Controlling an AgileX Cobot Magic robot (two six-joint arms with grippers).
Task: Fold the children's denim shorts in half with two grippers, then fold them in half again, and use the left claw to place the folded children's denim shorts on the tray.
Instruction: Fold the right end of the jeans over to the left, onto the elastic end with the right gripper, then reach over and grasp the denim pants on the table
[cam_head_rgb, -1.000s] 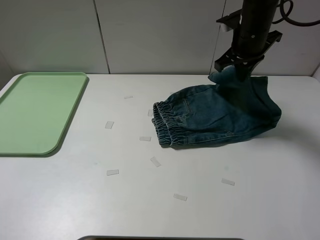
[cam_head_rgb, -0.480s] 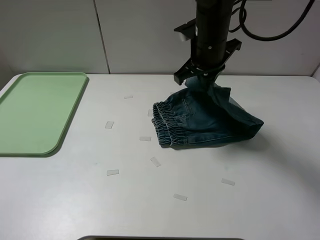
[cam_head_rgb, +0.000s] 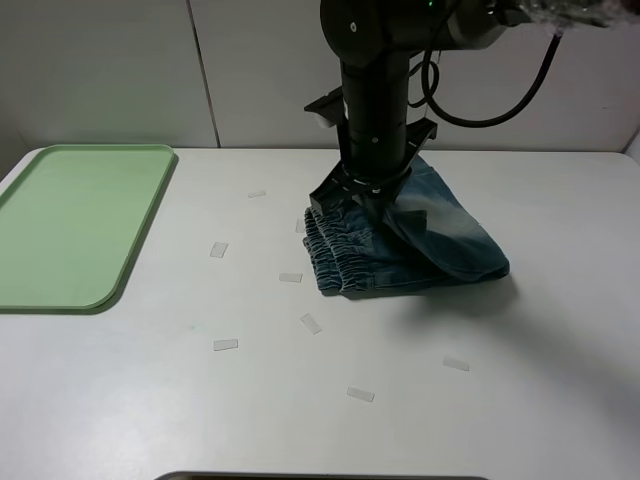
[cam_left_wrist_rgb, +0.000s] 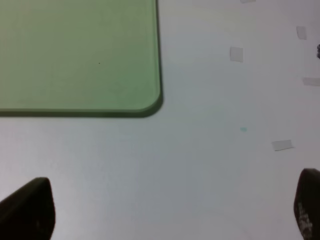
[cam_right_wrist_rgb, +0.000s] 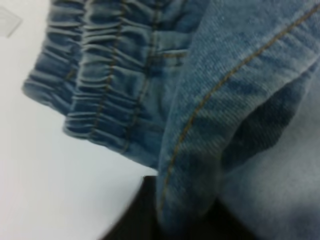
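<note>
The children's denim shorts (cam_head_rgb: 450, 235) lie folded on the white surface (cam_head_rgb: 300, 420), well apart from the pale green tray (cam_head_rgb: 80, 220). Their gathered elastic waistband (cam_head_rgb: 335, 258) is turned toward the tray in stacked ridges. The denim is washed blue, with a pale faded patch on the top layer and tan stitching along a seam. My right arm (cam_head_rgb: 375, 100) stands upright over the waistband end. A fold of denim drapes against my right jaws; I cannot tell whether they grip it. My left jaws hang spread wide, released, over the surface beside the tray's rounded corner.
</note>
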